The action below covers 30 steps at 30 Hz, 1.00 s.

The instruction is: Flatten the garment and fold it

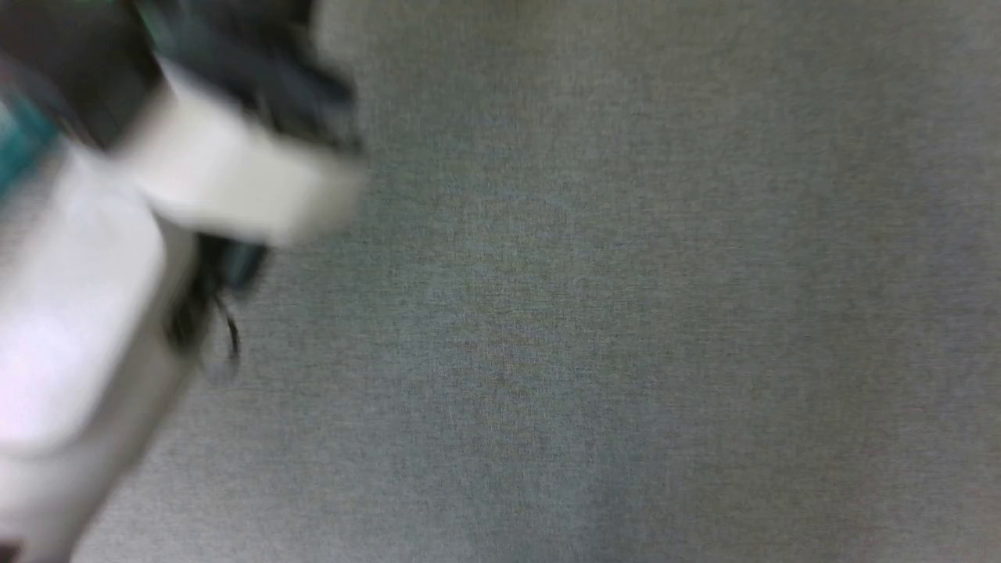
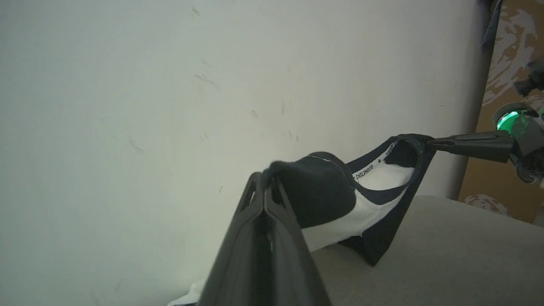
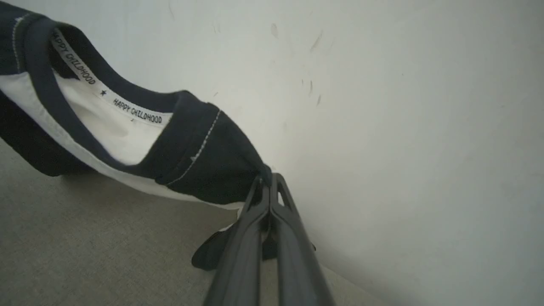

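Observation:
The garment (image 2: 340, 204), a white T-shirt with black sleeves and black neckband, hangs stretched between both grippers above the grey surface, its neck opening facing the cameras. My left gripper (image 2: 267, 176) is shut on black shoulder fabric at one side of the collar. At the other side, my right gripper (image 3: 268, 180) is shut on the black fabric by the neckband (image 3: 127, 108), which bears printed tape. The right gripper (image 2: 429, 143) also reaches in from the right in the left wrist view. The chest print is hidden. The head view is blurred, with a pale forearm (image 1: 78, 313) at its left.
A scuffed white wall (image 2: 170, 106) stands close behind the shirt. A grey fabric-covered surface (image 1: 626, 313) lies below it. A brown patterned panel (image 2: 505, 63) stands at the right edge of the left wrist view.

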Motion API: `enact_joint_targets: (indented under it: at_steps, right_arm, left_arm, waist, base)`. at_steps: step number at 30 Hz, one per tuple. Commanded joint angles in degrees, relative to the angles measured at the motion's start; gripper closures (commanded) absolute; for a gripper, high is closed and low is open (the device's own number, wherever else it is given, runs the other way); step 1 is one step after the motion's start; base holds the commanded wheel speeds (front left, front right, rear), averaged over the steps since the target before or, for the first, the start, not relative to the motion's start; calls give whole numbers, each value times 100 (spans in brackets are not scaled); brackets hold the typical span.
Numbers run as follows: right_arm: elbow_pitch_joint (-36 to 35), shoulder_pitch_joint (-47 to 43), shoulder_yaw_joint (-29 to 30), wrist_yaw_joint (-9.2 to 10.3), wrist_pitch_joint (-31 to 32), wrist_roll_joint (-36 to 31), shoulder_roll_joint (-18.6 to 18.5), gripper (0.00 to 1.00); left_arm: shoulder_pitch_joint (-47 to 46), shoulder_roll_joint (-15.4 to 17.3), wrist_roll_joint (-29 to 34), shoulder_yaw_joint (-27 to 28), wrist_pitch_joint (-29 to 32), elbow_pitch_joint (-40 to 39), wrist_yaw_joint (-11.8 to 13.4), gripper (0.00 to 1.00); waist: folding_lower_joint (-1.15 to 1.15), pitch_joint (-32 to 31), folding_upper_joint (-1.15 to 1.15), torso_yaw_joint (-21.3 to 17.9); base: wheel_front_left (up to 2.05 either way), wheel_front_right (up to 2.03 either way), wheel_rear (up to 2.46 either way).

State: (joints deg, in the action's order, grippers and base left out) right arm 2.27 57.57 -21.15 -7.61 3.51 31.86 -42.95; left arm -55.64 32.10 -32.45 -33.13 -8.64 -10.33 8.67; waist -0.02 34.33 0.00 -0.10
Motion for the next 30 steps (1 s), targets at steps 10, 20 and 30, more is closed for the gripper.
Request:
enact_joint_targets:
  at_steps: [10, 20, 30]
  right_arm:
    - [-956, -3106, 801, 12, 448, -132, 658, 100]
    - [-1007, -4868, 622, 12, 665, -284, 870, 100]
    - [-836, -6122, 442, 12, 1307, -72, 736, 100]
  left_arm:
    - [2520, 507, -41, -956, 340, -766, 513, 100]
    - [3942, 491, -768, -1615, 529, -156, 377, 100]
    - [4643, 544, -1313, -1997, 845, 250, 156, 100]
  waist:
    - [2, -989, 0, -63]
    - [2, -1621, 0, -160]
    - [2, -2191, 0, -169]
  base:
    - [0, 0, 0]
    - [0, 0, 0]
    - [0, 0, 0]
